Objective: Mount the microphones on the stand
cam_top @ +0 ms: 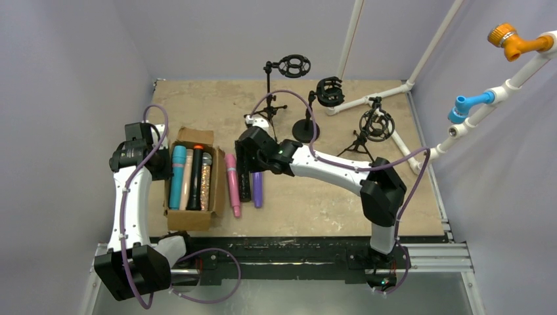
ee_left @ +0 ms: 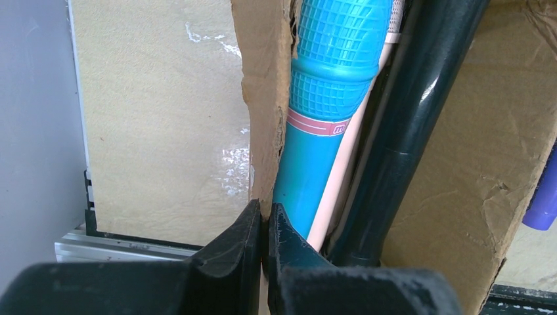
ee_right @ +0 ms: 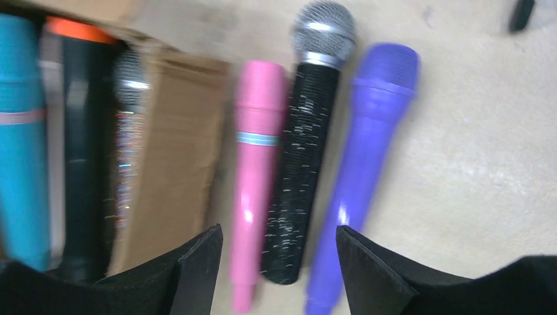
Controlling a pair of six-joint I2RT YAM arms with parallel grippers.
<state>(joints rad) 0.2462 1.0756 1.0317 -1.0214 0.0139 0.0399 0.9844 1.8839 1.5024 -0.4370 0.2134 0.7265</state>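
Left gripper [ee_left: 264, 226] nipped shut on the wall of the cardboard box [ee_left: 263, 98]; right gripper [ee_right: 277, 233] spread wide above three loose microphones.

From the left: the box lies on the table [cam_top: 315, 203] with four packed side by side in it: a teal microphone [cam_top: 177, 177], a peach microphone [cam_top: 187, 176], a black microphone with an orange end [cam_top: 196, 178] and a glittery microphone [cam_top: 206, 180]. Just right of the box, on the table, a pink microphone [ee_right: 255, 164], a black speckled microphone [ee_right: 303, 151] and a purple microphone [ee_right: 368, 157] lie close together, heads pointing away from the arms. The open fingers hang over these, gripping none. Farther back and right are three stands [cam_top: 328, 92], well apart from every microphone.
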